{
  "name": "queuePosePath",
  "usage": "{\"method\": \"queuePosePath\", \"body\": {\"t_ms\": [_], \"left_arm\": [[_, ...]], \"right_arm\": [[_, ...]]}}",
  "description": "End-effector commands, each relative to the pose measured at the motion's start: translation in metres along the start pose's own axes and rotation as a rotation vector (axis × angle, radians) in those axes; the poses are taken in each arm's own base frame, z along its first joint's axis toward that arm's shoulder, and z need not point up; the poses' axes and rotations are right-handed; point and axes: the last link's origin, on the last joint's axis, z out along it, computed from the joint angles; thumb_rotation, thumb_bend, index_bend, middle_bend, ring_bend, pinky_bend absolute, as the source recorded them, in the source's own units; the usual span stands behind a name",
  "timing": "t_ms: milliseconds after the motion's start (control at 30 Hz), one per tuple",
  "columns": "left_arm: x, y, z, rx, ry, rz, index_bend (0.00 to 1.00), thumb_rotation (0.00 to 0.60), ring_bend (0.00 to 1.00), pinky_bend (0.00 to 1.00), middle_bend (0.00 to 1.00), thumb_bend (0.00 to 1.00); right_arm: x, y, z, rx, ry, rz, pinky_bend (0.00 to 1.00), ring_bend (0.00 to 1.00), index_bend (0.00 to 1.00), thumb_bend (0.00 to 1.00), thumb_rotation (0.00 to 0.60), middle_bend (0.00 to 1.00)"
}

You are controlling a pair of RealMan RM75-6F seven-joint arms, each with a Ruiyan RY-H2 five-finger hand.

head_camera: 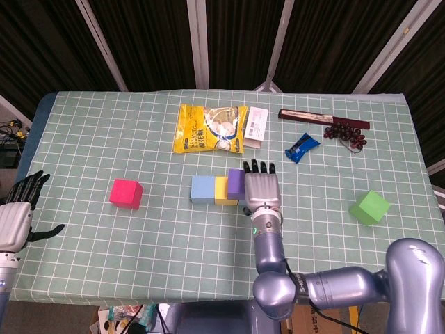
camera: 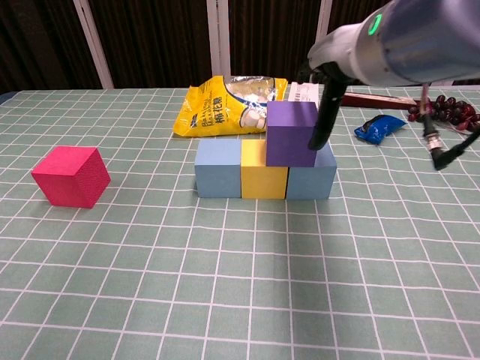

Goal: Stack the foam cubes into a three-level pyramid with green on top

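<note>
On the table stands a row of a blue cube [head_camera: 202, 188], a yellow cube [head_camera: 221, 189] and a second blue cube [camera: 311, 180]. A purple cube [camera: 292, 133] sits on top, straddling the yellow cube [camera: 264, 169] and the right blue one. My right hand [head_camera: 261, 188] hovers just right of the purple cube [head_camera: 236, 183], fingers spread, holding nothing. One of its fingers [camera: 326, 112] hangs by the cube's right side; contact is unclear. The red cube [head_camera: 126, 193] lies far left, the green cube [head_camera: 370, 207] far right. My left hand [head_camera: 17, 216] is open at the left table edge.
Behind the row lie a yellow snack bag [head_camera: 208, 129] and a white packet [head_camera: 255, 127]. A blue wrapper [head_camera: 302, 147], dark grapes [head_camera: 345, 133] and a long dark box [head_camera: 323, 118] sit at the back right.
</note>
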Motion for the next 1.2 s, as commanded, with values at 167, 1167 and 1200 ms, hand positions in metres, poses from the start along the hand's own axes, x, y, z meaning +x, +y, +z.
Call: {"method": "queuePosePath", "body": {"t_ms": [167, 1167, 1200], "left_arm": [[-0.001, 0.001, 0.0, -0.009, 0.007, 0.014, 0.0, 0.6, 0.0, 0.0, 0.0, 0.03], [-0.013, 0.003, 0.006, 0.021, 0.018, 0.094, 0.0, 0.6, 0.0, 0.0, 0.0, 0.03], [-0.012, 0.003, 0.007, 0.022, 0.021, 0.1, 0.0, 0.6, 0.0, 0.0, 0.0, 0.03]], "right_arm": [[0.013, 0.061, -0.012, -0.071, 0.059, 0.017, 0.0, 0.0, 0.0, 0.21, 0.6, 0.0], [-0.057, 0.275, -0.081, -0.064, 0.316, 0.096, 0.0, 0.0, 0.0, 0.21, 0.6, 0.0], [-0.057, 0.277, -0.08, -0.062, 0.315, 0.105, 0.0, 0.0, 0.0, 0.21, 0.6, 0.0]]}}
